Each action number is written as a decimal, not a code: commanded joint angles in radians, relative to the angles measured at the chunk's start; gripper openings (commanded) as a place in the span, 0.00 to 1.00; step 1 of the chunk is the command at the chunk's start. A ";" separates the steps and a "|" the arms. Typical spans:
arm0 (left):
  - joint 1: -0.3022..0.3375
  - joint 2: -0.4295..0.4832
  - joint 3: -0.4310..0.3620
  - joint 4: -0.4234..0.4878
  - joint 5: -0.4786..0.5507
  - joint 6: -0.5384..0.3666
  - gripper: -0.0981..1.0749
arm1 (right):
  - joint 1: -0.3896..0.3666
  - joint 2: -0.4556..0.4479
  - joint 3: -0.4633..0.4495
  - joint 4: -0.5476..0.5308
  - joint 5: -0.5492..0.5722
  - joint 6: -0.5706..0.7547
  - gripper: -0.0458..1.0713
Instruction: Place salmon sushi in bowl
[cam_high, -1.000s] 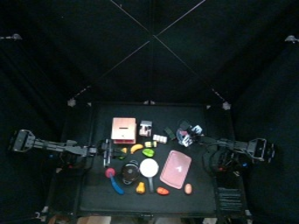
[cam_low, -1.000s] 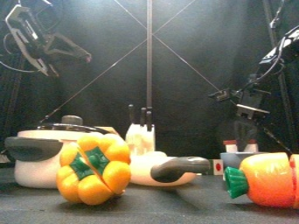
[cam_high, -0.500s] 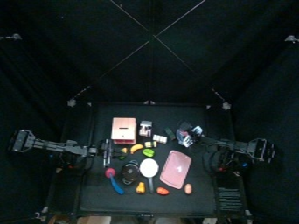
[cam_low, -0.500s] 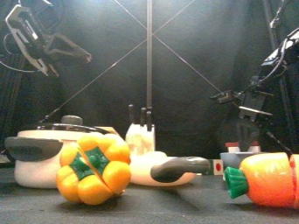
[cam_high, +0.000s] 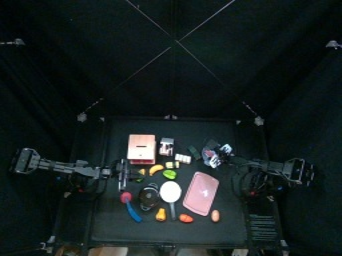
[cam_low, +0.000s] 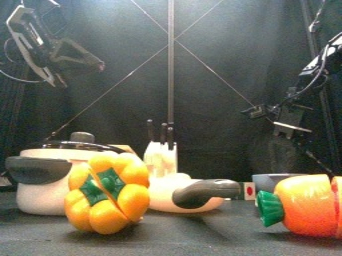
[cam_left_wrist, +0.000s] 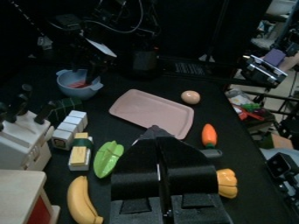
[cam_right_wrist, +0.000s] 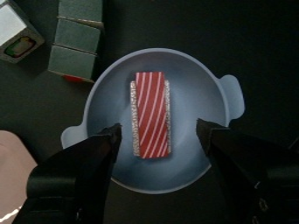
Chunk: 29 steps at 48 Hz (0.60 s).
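Observation:
The salmon sushi (cam_right_wrist: 149, 116), a red-and-white striped piece, lies flat inside the light blue-grey bowl (cam_right_wrist: 222, 96). My right gripper (cam_right_wrist: 158, 131) hangs just above the bowl, open, with a jaw on each side of the sushi and not touching it. In the top view the bowl (cam_high: 214, 156) sits at the table's right back, under the right gripper (cam_high: 222, 152). The left wrist view shows the bowl (cam_left_wrist: 77, 83) with the right arm over it. My left gripper (cam_left_wrist: 163, 144) is shut and empty, and rests over the table's left side (cam_high: 123, 172).
A pink tray (cam_high: 201, 192) and a flat white disc (cam_high: 170, 190) lie mid-table, and a pink box (cam_high: 140, 147) stands at the back left. Green boxes (cam_right_wrist: 76, 39) stand beside the bowl. A yellow pepper (cam_low: 107, 192), a carrot (cam_low: 305, 203) and a pot (cam_low: 60, 172) stand at the front.
In the front view the right gripper has shifted slightly down. The left arm has not moved.

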 joint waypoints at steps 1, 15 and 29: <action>0.002 0.000 -0.031 0.002 -0.011 -0.002 0.05 | -0.005 -0.012 -0.008 -0.002 -0.006 0.002 0.92; 0.002 0.000 -0.032 0.002 -0.011 -0.002 0.05 | 0.003 -0.012 -0.006 0.002 -0.011 0.002 0.92; 0.002 0.000 -0.034 0.002 -0.011 -0.002 0.05 | 0.008 -0.012 -0.003 0.000 -0.011 0.002 0.92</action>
